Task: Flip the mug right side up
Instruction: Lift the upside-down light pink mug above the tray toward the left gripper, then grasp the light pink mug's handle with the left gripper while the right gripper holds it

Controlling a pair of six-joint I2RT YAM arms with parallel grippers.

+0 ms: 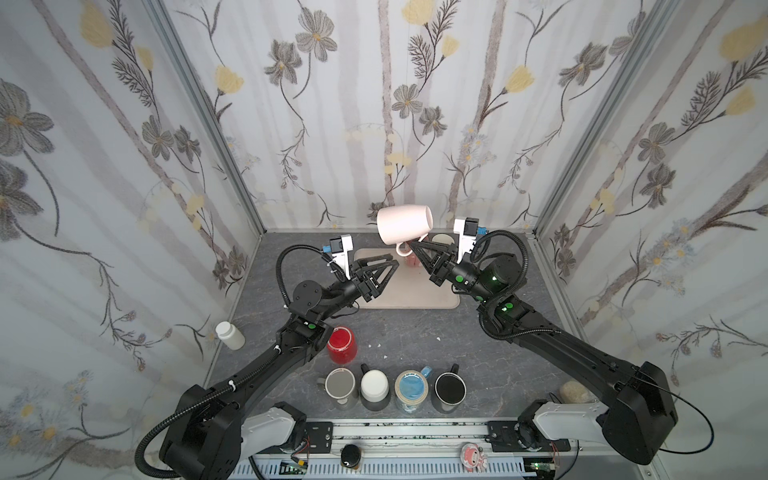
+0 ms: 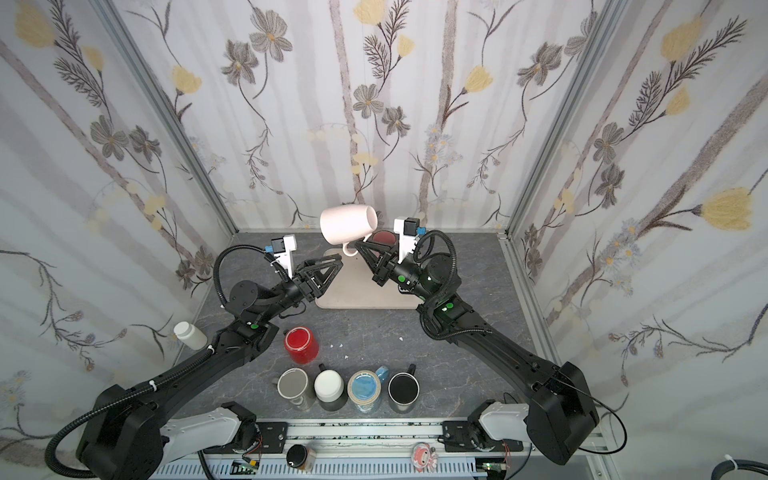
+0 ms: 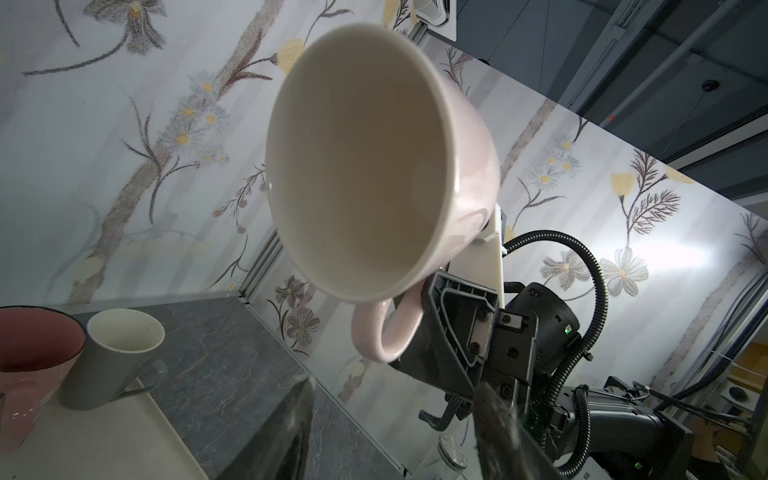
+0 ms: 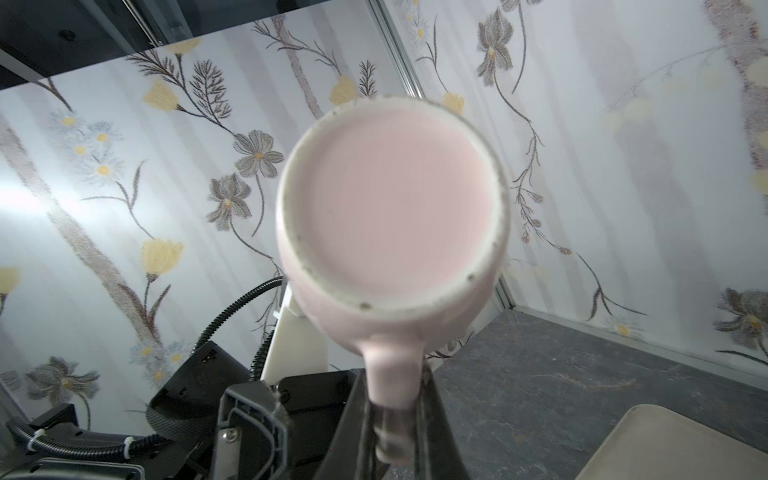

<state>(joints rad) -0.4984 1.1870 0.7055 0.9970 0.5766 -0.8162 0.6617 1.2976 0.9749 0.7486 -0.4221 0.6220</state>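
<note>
We hold mug point(image 1: 404, 224) sideways by handle point(image 1: 401, 249), right gripper point(image 1: 415, 248) clenched; left gripper point(image 1: 392, 264) released, empty. Thin grip: mug could swivel, drop onto mat point(image 1: 415, 293).

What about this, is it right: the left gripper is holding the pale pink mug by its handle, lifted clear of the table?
No. It is the right gripper, not the left, that holds the pale pink mug by its handle, lifted clear of the table; the right wrist view shows it.
</note>
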